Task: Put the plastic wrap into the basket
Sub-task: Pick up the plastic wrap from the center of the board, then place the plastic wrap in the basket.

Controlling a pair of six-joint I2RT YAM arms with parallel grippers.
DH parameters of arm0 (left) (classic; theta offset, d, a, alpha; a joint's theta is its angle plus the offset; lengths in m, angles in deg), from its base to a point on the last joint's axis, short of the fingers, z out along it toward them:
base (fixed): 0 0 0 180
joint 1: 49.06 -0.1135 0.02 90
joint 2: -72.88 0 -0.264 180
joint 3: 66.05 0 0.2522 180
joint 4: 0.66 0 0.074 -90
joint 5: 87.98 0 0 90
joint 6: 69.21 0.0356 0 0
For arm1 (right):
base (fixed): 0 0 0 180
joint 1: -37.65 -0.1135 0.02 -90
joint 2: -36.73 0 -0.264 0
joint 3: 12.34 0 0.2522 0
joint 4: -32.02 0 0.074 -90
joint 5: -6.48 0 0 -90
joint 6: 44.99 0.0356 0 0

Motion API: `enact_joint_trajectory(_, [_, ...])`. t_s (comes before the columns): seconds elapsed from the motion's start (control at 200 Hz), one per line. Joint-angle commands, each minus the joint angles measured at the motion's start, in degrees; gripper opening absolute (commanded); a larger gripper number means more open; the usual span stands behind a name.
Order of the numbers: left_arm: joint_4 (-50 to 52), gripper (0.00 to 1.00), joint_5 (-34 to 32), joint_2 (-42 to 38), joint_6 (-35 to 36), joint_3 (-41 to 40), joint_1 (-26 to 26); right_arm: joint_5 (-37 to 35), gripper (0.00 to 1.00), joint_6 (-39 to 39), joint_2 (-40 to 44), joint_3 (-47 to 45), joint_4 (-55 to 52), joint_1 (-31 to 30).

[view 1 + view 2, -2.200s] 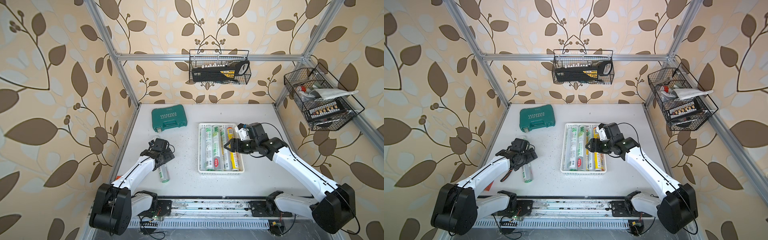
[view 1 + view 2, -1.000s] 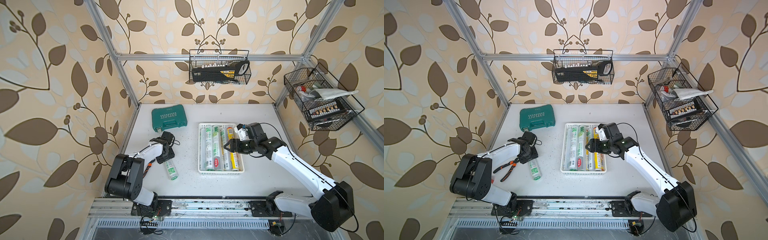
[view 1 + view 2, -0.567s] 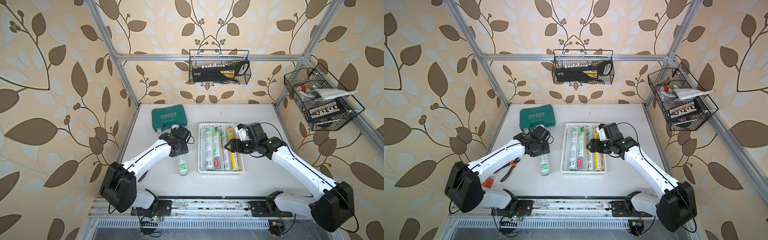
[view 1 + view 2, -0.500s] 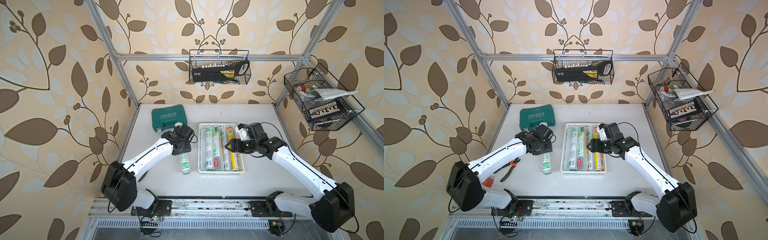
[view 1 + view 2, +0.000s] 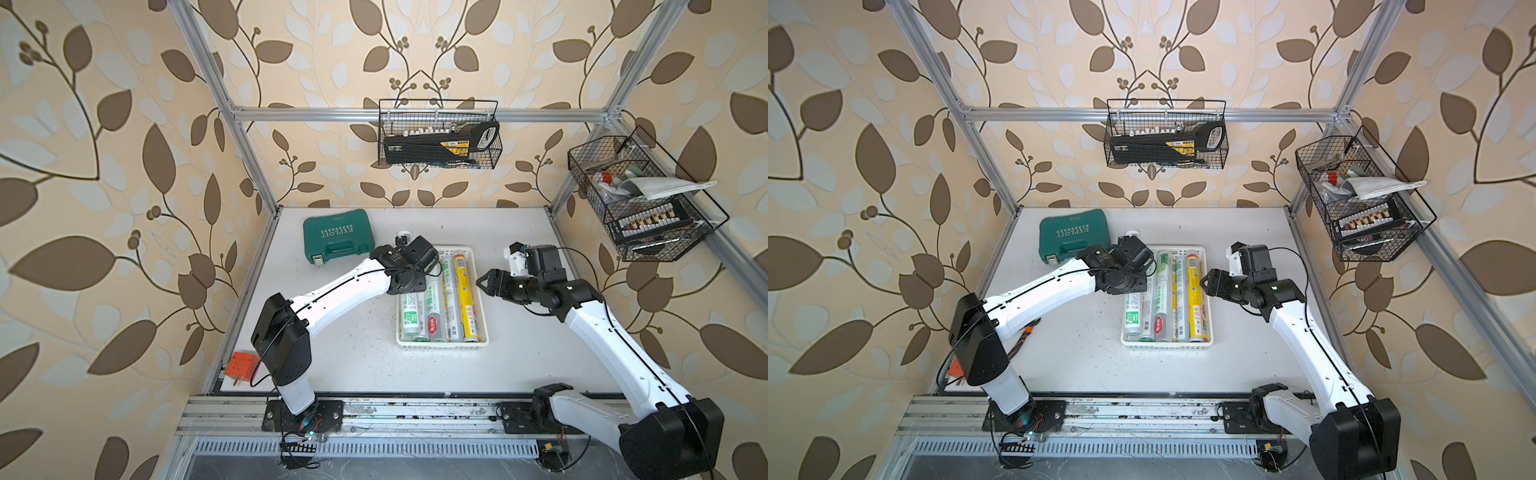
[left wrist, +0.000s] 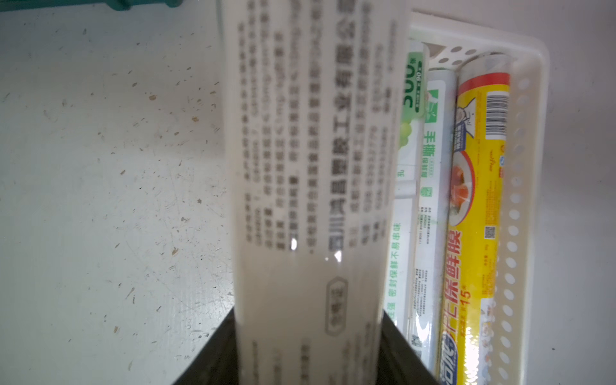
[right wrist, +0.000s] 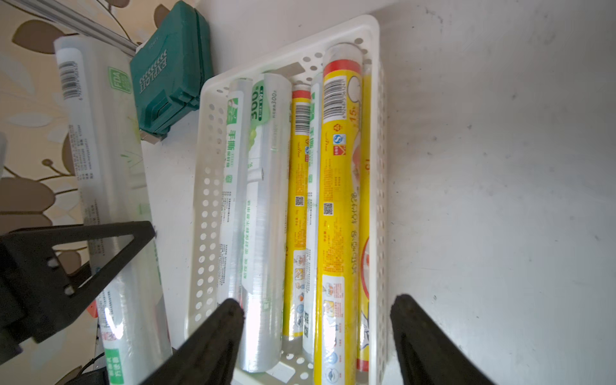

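Right, left fingers (image 6: 396, 363) clamped on a green-white plastic wrap roll (image 5: 410, 309), held lengthwise over the white basket's (image 5: 442, 344) left side w/ other rolls (image 5: 451, 299) already inside; right fingers (image 7: 213, 343) spread wide & empty, just beside the opp. side, above the bench (image 5: 353, 353).

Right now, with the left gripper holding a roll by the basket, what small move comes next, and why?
Probably shift the left gripper slightly inward over the basket before lowering: its roll hangs roughly above the side wall, so released here it might catch the rim.
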Motion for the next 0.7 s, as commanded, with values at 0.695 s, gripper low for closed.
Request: enact_joint_trajectory(0.695, [-3.72,0.48,0.82,22.24,-4.57,24.29,7.32,-0.12,0.74,-3.17,1.32,-2.74,-1.80,6.06])
